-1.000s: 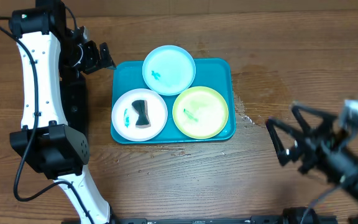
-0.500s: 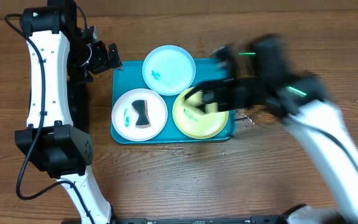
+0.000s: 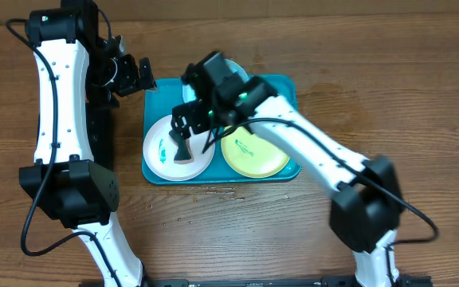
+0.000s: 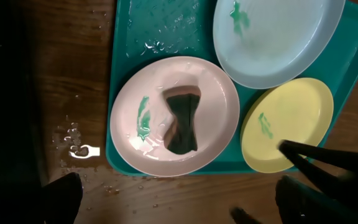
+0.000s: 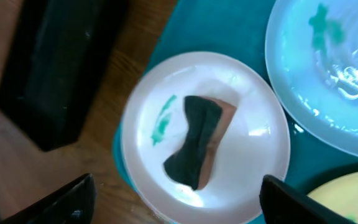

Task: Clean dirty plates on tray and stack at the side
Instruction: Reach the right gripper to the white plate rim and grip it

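The teal tray [image 3: 285, 89] holds three plates. The white plate [image 3: 159, 151] at its front left has a green smear and a dark sponge [image 3: 183, 148] lying on it. The light blue plate [image 3: 239, 73] at the back is mostly hidden by my right arm. The yellow-green plate [image 3: 255, 155] sits at the front right. My right gripper [image 3: 194, 129] is open and empty, hovering over the white plate [image 5: 241, 155] and sponge [image 5: 199, 140]. My left gripper [image 3: 138, 74] is open and empty by the tray's back left corner; its view shows the white plate [image 4: 216, 118] and sponge [image 4: 182, 118].
A black rectangular tray [image 5: 58, 68] lies left of the teal tray, under my left arm [image 3: 54, 88]. Water drops [image 4: 73, 140] wet the wooden table by the tray's left edge. The light blue plate [image 4: 278, 37] and the yellow-green plate [image 4: 288, 124] carry green smears.
My right arm has swung from the right side of the table across the tray and now hangs over the white plate. The left gripper has shifted slightly. The plates have not moved.
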